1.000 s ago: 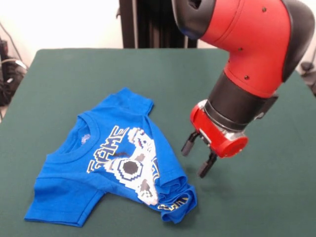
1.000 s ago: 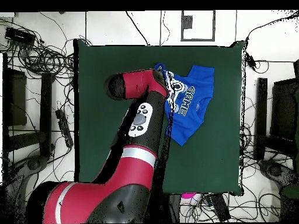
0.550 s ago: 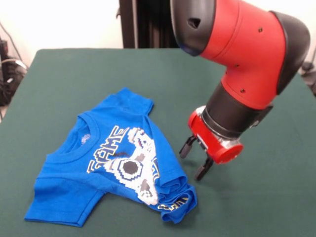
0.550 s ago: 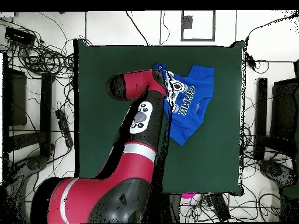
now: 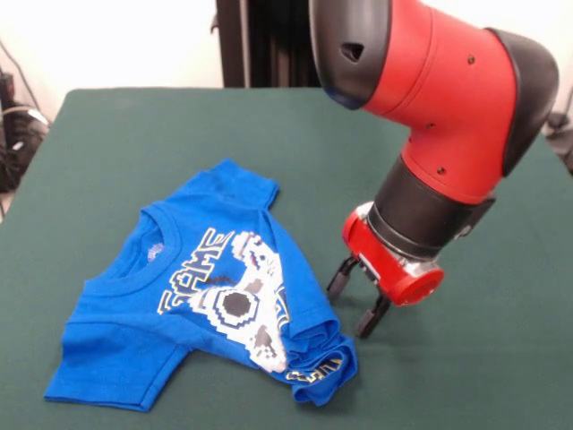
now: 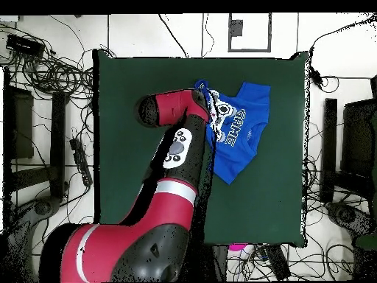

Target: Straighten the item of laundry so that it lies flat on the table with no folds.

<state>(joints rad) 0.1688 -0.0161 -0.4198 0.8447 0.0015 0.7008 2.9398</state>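
Shirt (image 5: 210,291) lay on the table (image 5: 134,134), its lower hem bunched into folds beside the gripper (image 5: 354,299). Gripper hung just right of that bunched hem in the front view, fingers (image 5: 340,278) spread apart, holding nothing.

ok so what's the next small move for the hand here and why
Probably lower the open hand a little toward the bunched hem of the bright blue printed T-shirt and pinch it. That hem corner is folded over on the dark green felt table, right beside the hand, which holds nothing yet.
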